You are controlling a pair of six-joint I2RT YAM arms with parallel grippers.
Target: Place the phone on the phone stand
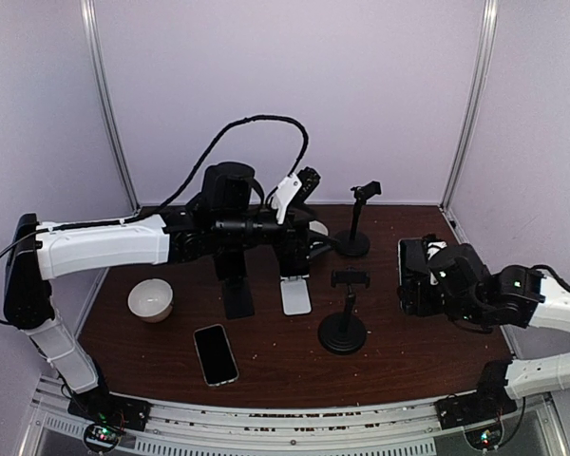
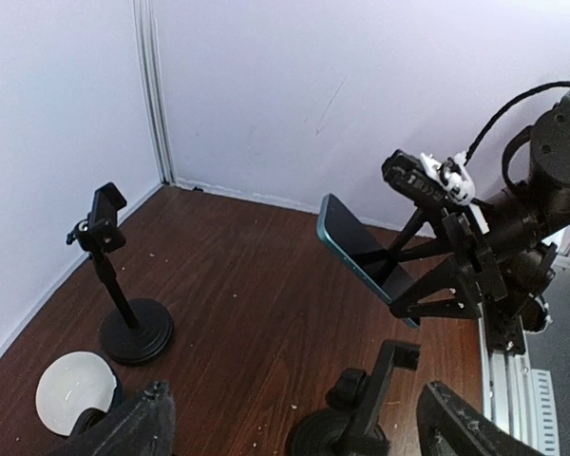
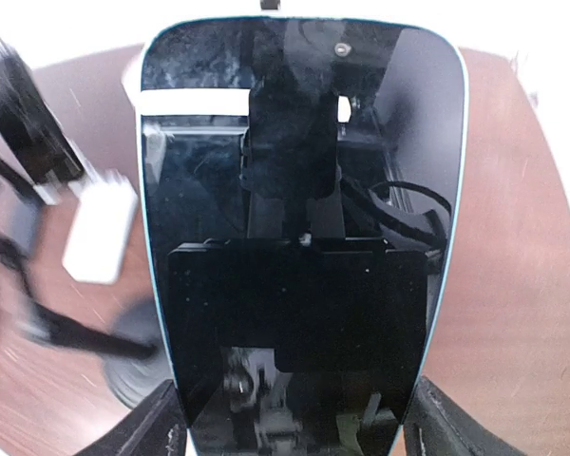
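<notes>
Phone (image 3: 299,190) is being gripped by the right gripper (image 3: 299,432) near the table's (image 1: 266,356) right edge. Left gripper (image 2: 294,404) is being held with fingers (image 2: 133,427) spread, arm outstretched.

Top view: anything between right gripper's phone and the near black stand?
Nothing; top view shows bare table between the phone in the right gripper and the near black stand.

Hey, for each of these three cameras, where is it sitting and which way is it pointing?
Top external: above and behind the bases, looking down on the table; both arms, left gripper and right gripper, show.
Left wrist: on the left arm, facing across the table toward the right arm; its own open fingers frame the bottom.
Right wrist: close behind the held phone, which fills the view between its fingers.
Shared: top and left wrist both show the right gripper holding that phone.
</notes>
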